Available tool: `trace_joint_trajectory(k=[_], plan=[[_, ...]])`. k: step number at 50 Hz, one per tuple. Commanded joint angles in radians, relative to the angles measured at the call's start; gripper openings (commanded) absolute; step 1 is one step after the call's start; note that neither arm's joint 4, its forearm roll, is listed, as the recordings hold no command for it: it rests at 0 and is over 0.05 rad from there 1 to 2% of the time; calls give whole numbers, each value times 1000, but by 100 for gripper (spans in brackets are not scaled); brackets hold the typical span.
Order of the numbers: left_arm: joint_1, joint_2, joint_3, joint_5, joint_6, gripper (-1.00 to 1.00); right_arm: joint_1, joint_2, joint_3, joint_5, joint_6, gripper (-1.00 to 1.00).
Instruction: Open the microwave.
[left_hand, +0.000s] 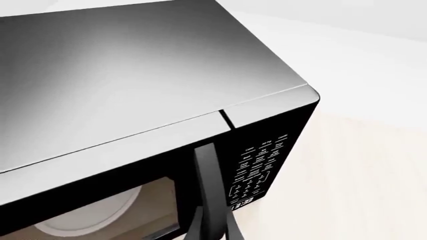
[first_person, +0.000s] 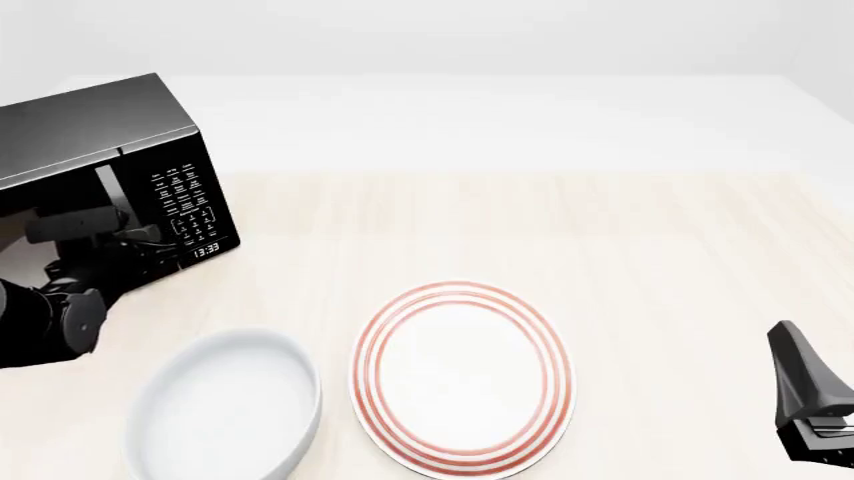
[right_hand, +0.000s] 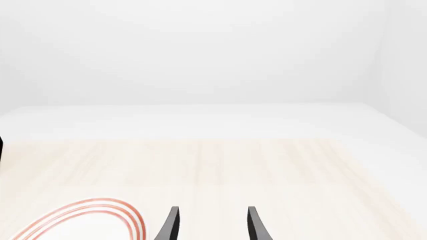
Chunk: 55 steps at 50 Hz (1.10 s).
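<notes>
The black microwave (first_person: 94, 140) stands at the table's far left, with a grey top, a white-lettered keypad (first_person: 187, 200) and a clock display (first_person: 204, 250). My left gripper (first_person: 127, 235) is at the front of its door, at the vertical bar handle (first_person: 107, 190). In the left wrist view the handle (left_hand: 205, 175) runs down between my close-set fingertips (left_hand: 233, 232), so the left gripper (left_hand: 217, 232) looks shut on it. A white turntable (left_hand: 87, 215) shows through the window. My right gripper (first_person: 794, 360) hovers at the near right, open and holding nothing (right_hand: 212, 225).
A white plate with red rings (first_person: 461, 290) lies near the middle front, its rim (right_hand: 100, 207) also showing in the right wrist view. A white bowl (first_person: 220, 340) sits to its left, just in front of the left arm. The table's far edge meets a white wall.
</notes>
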Motion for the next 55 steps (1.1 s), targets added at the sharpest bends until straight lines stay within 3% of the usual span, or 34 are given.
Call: trace_joint_trajectory(k=[1, 15, 55], plan=[[13, -15, 7, -1, 4, -100, 0, 0, 0, 0, 0, 100], [-15, -45, 28, -2, -19, -100, 0, 0, 0, 0, 0, 100], [-79, -251, 226, -74, -60, -100, 0, 0, 0, 0, 0, 100]])
